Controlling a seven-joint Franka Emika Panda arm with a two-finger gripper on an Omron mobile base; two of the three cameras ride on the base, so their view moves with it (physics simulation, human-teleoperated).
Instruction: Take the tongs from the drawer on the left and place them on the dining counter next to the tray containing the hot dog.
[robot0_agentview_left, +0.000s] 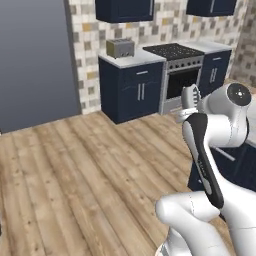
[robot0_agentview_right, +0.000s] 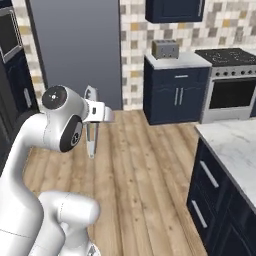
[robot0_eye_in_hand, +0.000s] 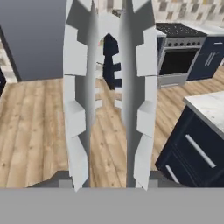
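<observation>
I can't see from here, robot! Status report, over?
Hand closed on the tongs, carried in the air. Dining counter just right of the arm. No tray visible yet. Floor ahead looks open.

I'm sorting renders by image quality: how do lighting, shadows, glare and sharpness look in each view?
Left base view: flat, even light, no glare, slightly soft; the floor carries no clear cast shadows. Right base view: same even light; the marble dining counter shows no highlights. Hand view: the tongs loom huge and blocky with faceted shading, held in the gripper, backdrop mildly soft.
</observation>
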